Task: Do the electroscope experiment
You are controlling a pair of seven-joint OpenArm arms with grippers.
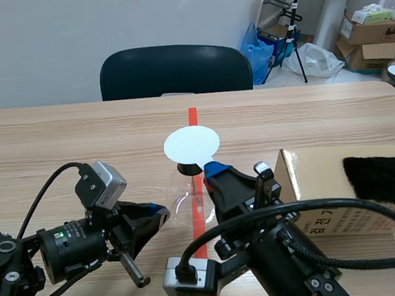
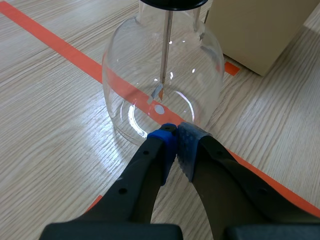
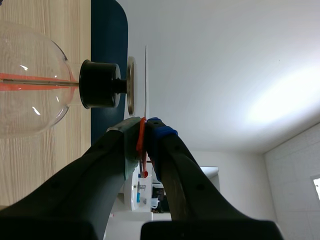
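The electroscope is a clear glass flask [image 1: 185,195] [image 2: 162,75] with a black stopper [image 1: 187,168] [image 3: 97,84] and a metal rod [image 2: 165,45] down its middle. It stands on the orange tape line. A thin white disc [image 1: 192,144] [image 3: 146,75] hangs flat just over the flask's metal top plate [image 3: 131,85]. My right gripper [image 1: 212,167] [image 3: 144,122] is shut on an orange tab at the disc's edge. My left gripper [image 1: 160,215] [image 2: 176,131] is shut on nothing, its tips at the foot of the flask.
A cardboard box [image 1: 325,178] with a black fur cloth [image 1: 382,179] on top stands to the right of the flask [image 2: 260,35]. A dark chair [image 1: 175,70] is behind the table's far edge.
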